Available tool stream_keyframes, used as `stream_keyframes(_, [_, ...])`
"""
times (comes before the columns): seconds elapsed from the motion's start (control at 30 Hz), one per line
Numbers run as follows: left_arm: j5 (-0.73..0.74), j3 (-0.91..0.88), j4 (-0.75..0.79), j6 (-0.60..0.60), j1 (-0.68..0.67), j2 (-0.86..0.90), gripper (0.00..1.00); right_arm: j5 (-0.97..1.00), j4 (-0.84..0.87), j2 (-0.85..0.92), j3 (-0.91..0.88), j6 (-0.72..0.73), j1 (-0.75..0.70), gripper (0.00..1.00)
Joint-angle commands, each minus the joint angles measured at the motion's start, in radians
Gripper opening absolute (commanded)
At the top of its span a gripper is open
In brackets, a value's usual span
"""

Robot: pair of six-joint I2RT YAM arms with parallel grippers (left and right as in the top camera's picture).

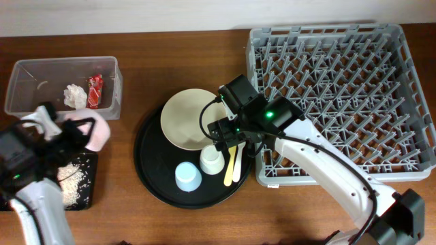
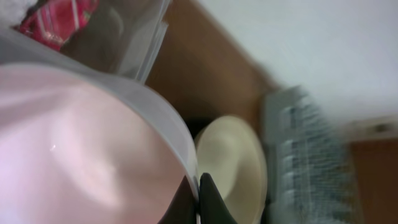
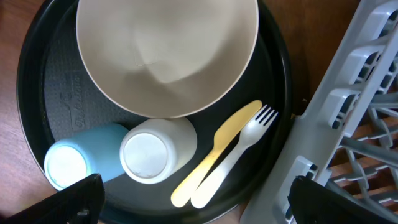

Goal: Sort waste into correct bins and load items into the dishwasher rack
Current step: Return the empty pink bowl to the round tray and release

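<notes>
**Sorting in progress:** At far left, the clear plastic tub [image 1: 114, 71] holds the crumpled tissue [image 1: 74, 95] and the red snack wrapper [image 1: 95, 90]. Rice-like grains [image 1: 71, 178] lie in the shallow black tray [image 1: 88, 195] in front of it.

The left hand [image 1: 83, 129] is clenched on the rim of the pink bowl [image 1: 99, 129], held tilted near that tray's edge. So thin a pinch could let the bowl swing or slip. Any grains left inside may scatter over the worktop [image 1: 136, 224] on the way across.

At centre, the round black tray [image 1: 153, 180] carries the cream bowl [image 1: 184, 116], light blue cup [image 1: 187, 177], white cup [image 1: 211, 161], a pale yellow utensil [image 3: 214, 155] and a cream fork [image 3: 245, 142]. The right hand [image 1: 230, 141] hangs over them, released and spread wide. If it closes off-centre, it could catch cup and cutlery together or knock the cup against the cream bowl.

That arm also stands between the pink bowl and the grey dishwasher rack [image 1: 340, 95] at right, so the two arms risk colliding.
</notes>
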Motion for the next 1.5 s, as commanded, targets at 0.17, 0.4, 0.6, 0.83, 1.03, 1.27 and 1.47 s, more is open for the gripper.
stream_keyframes(0.17, [-0.559,0.008,-0.135,0.107,-0.572,-0.005,0.01,0.008,0.0,-0.014,0.016,0.012,0.001,0.98])
stream_keyframes(0.4, [-0.657,-0.002,-0.182,0.107,-0.775,0.17,0.01,0.008,0.0,-0.014,0.016,0.012,0.001,0.98])
stream_keyframes(0.6, [-0.657,-0.002,-0.183,0.107,-0.833,0.267,0.01,0.008,0.0,-0.014,0.016,0.012,0.001,0.98])
stream_keyframes(0.83, [-0.652,-0.002,-0.183,0.107,-0.84,0.27,0.44,0.008,0.0,-0.014,0.016,0.012,0.001,0.98])
stream_keyframes(1.03, [-0.65,0.05,-0.207,0.107,-0.84,0.265,0.49,0.008,0.0,-0.014,0.016,0.012,0.001,0.98])
stream_keyframes(1.27, [-0.742,0.207,-0.333,0.111,-0.84,0.186,0.42,0.008,0.0,-0.014,0.016,0.012,0.001,0.98])
stream_keyframes(1.47, [-0.825,0.128,-0.406,0.109,-0.84,0.186,0.02,0.008,0.0,-0.014,0.016,0.012,0.001,0.98])
